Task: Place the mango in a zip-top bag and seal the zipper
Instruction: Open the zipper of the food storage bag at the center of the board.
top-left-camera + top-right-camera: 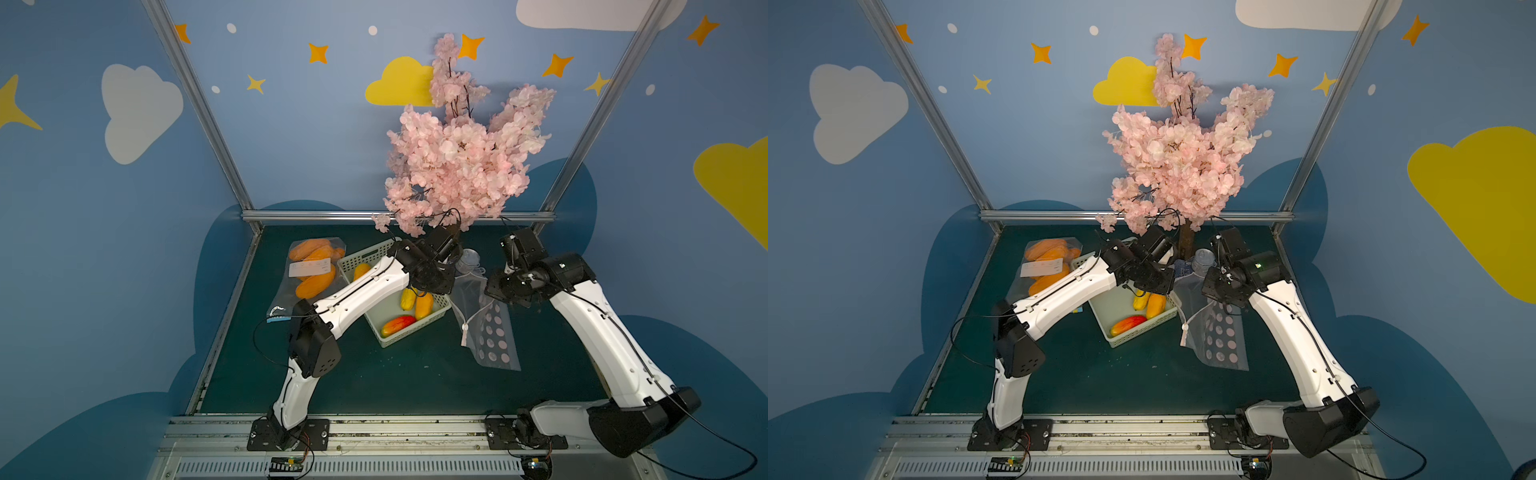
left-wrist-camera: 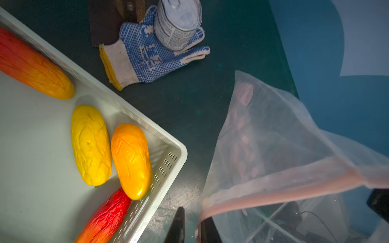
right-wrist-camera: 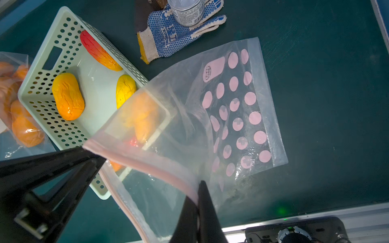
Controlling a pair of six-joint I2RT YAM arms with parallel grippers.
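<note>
Zip-top bag point(image 1: 492, 336), clear with pink dots: we log it at 3 o'clock of the basket point(image 2: 168, 160). Its dotted end lies flat on the green table point(image 1: 374, 382), and its mouth is lifted and gaping. Right gripper point(image 3: 200, 189): fingers pressed together on the pink zipper strip of the upper lip. Left gripper point(image 2: 193, 213): fingers a narrow gap apart at the strip's other corner, on the basket side. That corner rests against one finger, and we cannot tell whether it is pinched. Mangoes: we log them in the white perforated basket near the table's centre. A yellow mango point(image 2: 90, 145) lies just beside an orange mango point(image 2: 131, 161) in the corner nearest the zip-top bag, with a red mango point(image 2: 107, 216) next to them. A red-orange mango point(image 2: 31, 67) lies along one wall, and a second orange mango point(image 3: 67, 95) sits apart. Second bag point(image 1: 313, 270), holding orange fruit and a white label: 10 o'clock of the basket. Blue-dotted glove point(image 2: 145, 56): 12 o'clock of the zip-top bag, with a can point(image 2: 179, 23) standing on it. Pink blossom tree point(image 1: 457, 166): the table's 12 o'clock edge.
</note>
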